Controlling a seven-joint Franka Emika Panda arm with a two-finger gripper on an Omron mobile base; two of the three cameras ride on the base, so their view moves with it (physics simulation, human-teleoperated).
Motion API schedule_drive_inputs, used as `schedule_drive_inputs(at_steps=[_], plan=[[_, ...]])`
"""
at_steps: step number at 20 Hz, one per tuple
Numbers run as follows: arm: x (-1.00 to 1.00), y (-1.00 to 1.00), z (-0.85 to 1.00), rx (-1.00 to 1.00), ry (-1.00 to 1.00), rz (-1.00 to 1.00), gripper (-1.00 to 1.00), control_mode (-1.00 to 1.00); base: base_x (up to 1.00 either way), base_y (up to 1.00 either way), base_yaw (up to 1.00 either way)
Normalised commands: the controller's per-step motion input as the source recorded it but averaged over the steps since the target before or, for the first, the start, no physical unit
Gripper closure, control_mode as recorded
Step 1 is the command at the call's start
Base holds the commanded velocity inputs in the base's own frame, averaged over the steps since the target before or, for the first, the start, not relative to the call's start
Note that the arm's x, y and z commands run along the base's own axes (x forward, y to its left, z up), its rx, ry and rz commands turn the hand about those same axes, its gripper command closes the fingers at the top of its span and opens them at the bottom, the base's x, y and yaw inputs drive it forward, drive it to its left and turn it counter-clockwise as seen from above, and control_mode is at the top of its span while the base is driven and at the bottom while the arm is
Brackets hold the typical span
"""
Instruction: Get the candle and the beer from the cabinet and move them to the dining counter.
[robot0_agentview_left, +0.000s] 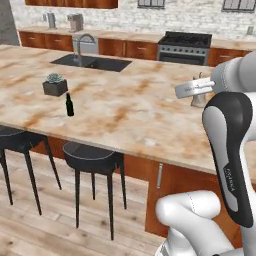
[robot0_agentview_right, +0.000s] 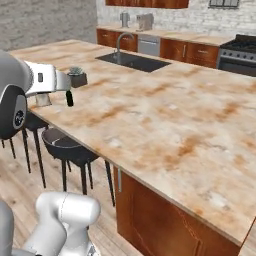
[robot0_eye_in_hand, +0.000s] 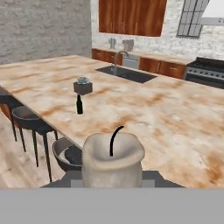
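- The slim dark beer bottle (robot0_agentview_left: 69, 105) stands upright at the far left of the beige rust-veined marble dining counter (robot0_agentview_left: 145, 115), just beside a small dark planter with a grey-green succulent (robot0_agentview_left: 55, 85); I judge its half of the job done.
- My gripper (robot0_eye_in_hand: 113, 173) is clenched on the stubby pale grey-white candle (robot0_eye_in_hand: 113, 162), its black wick up, carried level above the counter's near edge, right of the bottle, probably so it sets down upright.

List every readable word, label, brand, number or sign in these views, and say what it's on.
None can be read.
Robot arm: a small line of dark lettering runs down its forearm, too blurred to read.
Beer: no label visible.
Candle: plain, no text.
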Motion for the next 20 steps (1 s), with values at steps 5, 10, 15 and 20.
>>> schedule_drive_inputs(at_steps=[5,10,15,20], plan=[[0.0,0.0,0.0,0.0,0.0,0.0,1.0,1.0,0.27,1.0,-0.4],[0.0,0.0,0.0,0.0,0.0,0.0,1.0,1.0,0.17,0.99,-0.43],[0.0,0.0,0.0,0.0,0.0,0.0,1.0,1.0,0.05,0.84,-0.39],[0.0,0.0,0.0,0.0,0.0,0.0,1.0,1.0,0.04,0.77,-0.39]])
